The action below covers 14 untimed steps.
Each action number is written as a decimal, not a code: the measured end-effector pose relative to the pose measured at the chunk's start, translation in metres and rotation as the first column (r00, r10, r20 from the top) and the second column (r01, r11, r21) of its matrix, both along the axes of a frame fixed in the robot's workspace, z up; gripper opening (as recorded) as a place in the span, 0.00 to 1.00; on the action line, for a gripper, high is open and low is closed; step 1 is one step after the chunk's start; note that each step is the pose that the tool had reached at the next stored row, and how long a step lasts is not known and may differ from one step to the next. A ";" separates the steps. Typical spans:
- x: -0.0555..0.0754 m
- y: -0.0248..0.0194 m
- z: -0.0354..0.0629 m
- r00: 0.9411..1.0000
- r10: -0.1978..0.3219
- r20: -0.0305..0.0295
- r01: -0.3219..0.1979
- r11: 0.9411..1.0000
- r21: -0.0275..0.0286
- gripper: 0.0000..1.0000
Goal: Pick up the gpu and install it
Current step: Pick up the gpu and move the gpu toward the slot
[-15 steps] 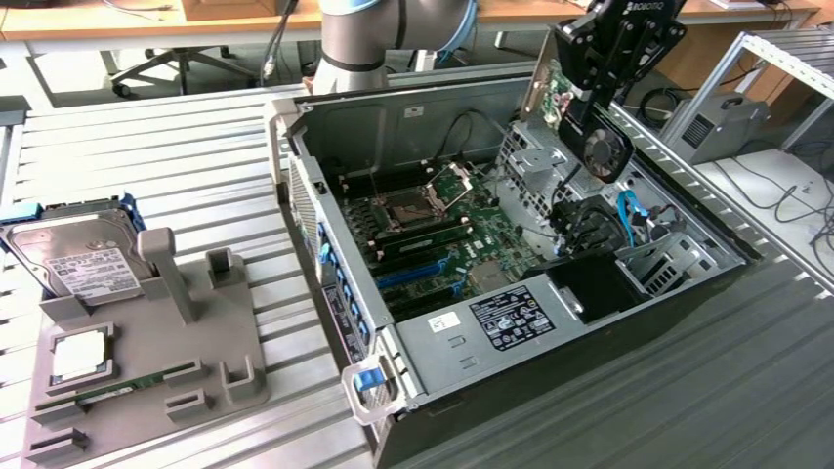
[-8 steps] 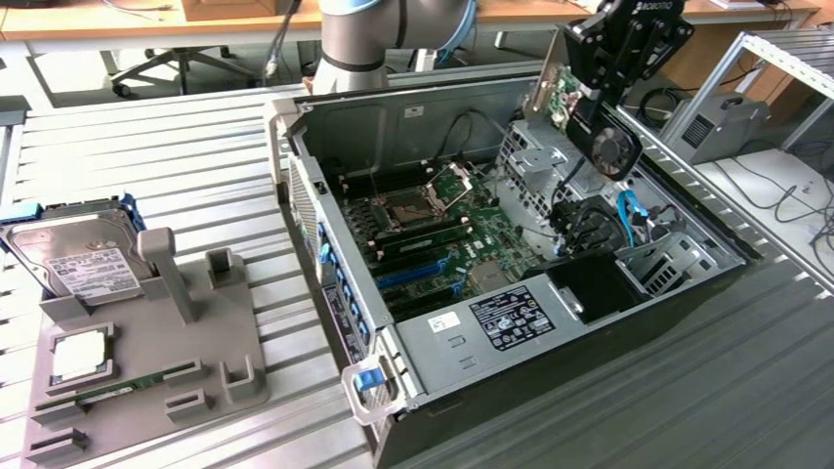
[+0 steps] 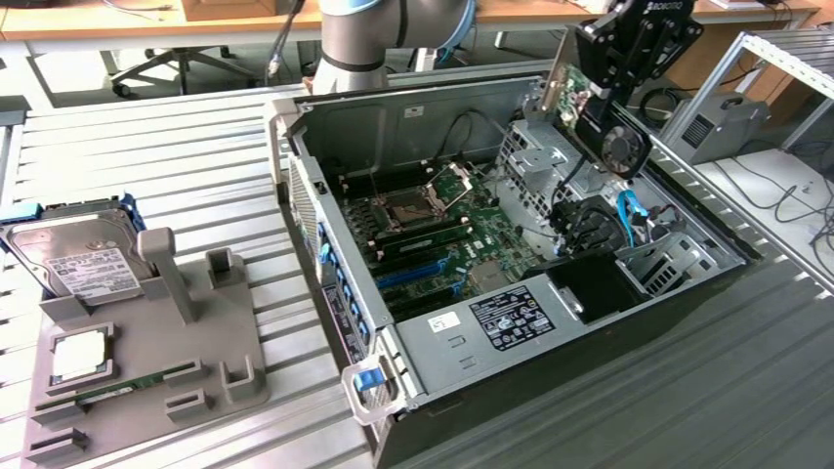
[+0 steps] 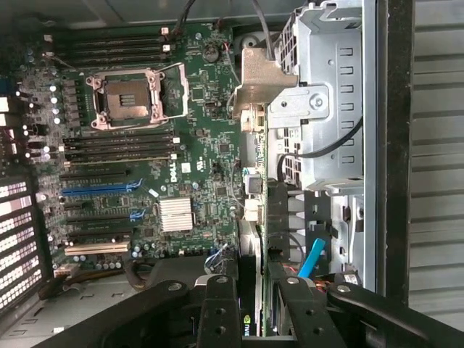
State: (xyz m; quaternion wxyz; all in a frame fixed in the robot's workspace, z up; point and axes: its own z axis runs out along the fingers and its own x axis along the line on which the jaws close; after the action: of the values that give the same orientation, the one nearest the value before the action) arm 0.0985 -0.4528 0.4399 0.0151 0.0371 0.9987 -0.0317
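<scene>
Wooden desks (image 3: 131, 20) line the room behind my slatted grey metal table (image 3: 156, 156), where the open black-and-silver computer tower (image 3: 437, 357) lies on its side, its green motherboard (image 4: 196, 145) bare. Above its silver drive cage (image 3: 528, 156), the slim green gpu card with black fan (image 3: 612, 147) hangs well clear of the slots, clamped edgewise between the closed fingers of my black gripper (image 3: 589, 98).

Slatted metal table (image 3: 156, 156) carries an open computer case (image 3: 385, 127) and a grey parts holder (image 3: 144, 357)
</scene>
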 end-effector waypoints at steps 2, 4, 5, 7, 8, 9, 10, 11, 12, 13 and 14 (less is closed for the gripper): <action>0.003 0.0001 0.0000 1.000 0.000 0.000 0.000 1.000 -0.001 0.26; 0.006 0.0001 -0.0001 1.000 0.000 0.000 0.000 1.000 -0.002 0.26; 0.008 0.0001 -0.0001 1.000 0.000 0.000 0.000 1.000 -0.002 0.26; 0.010 0.0002 -0.0002 1.000 0.000 0.000 0.000 1.000 -0.003 0.26; 0.012 0.0002 -0.0002 1.000 0.000 0.000 0.000 1.000 -0.003 0.26; 0.013 0.0003 -0.0002 1.000 0.000 0.000 0.000 1.000 -0.004 0.26; 0.015 0.0003 -0.0002 1.000 0.000 0.000 0.000 1.000 -0.004 0.26; 0.016 0.0003 -0.0003 1.000 0.000 0.000 0.000 1.000 -0.004 0.26; 0.018 0.0003 -0.0003 1.000 0.000 0.000 0.000 1.000 -0.005 0.26; 0.019 0.0004 -0.0003 1.000 0.000 0.000 0.000 1.000 -0.005 0.26; 0.020 0.0004 -0.0003 1.000 0.000 0.000 0.000 1.000 -0.005 0.26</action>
State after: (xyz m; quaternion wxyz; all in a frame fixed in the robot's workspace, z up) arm 0.1187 -0.4525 0.4395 0.0152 0.0371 0.9986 -0.0344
